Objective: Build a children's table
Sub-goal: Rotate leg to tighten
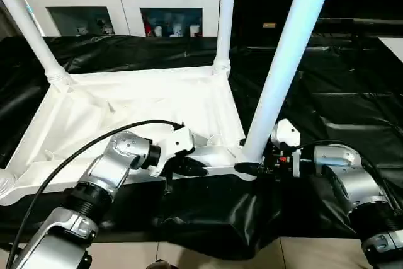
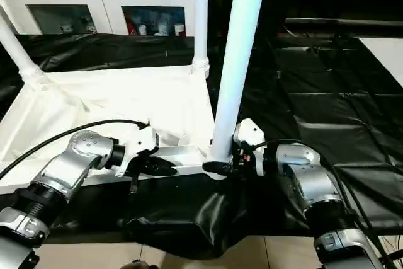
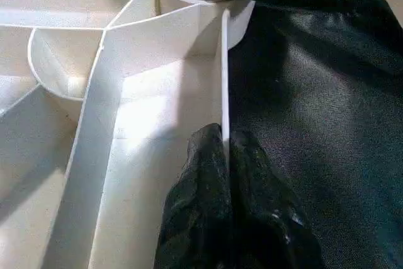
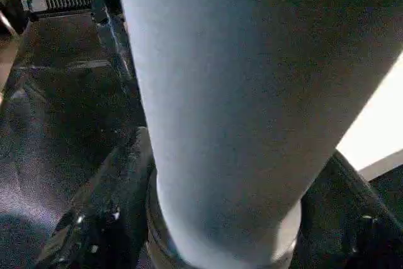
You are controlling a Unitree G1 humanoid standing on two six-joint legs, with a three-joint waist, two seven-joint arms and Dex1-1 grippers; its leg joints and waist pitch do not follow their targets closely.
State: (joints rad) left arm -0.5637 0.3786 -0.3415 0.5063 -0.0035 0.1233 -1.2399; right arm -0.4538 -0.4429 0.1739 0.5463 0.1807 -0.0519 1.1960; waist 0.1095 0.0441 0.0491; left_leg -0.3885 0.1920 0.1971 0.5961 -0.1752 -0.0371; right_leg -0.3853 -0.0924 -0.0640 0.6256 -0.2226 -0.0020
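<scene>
Your left gripper (image 3: 223,155) is clamped on the tabletop (image 1: 126,108) rim at lower centre, steadying it; the right gripper (image 1: 255,167) has its fingers apart around the near leg (image 1: 283,61), guiding its base into the socket.

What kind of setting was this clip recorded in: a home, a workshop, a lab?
Probably an indoor room set up as a test space: black sheeting covers the work surface under the upturned tabletop, a white cabinet with glass doors holding small items stands behind, and pale flooring shows in front.

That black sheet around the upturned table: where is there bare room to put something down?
Bare black sheet lies right of the near leg, and more behind the tabletop before the cabinet. The near corner is crowded: both grippers, left gripper, right gripper.
</scene>
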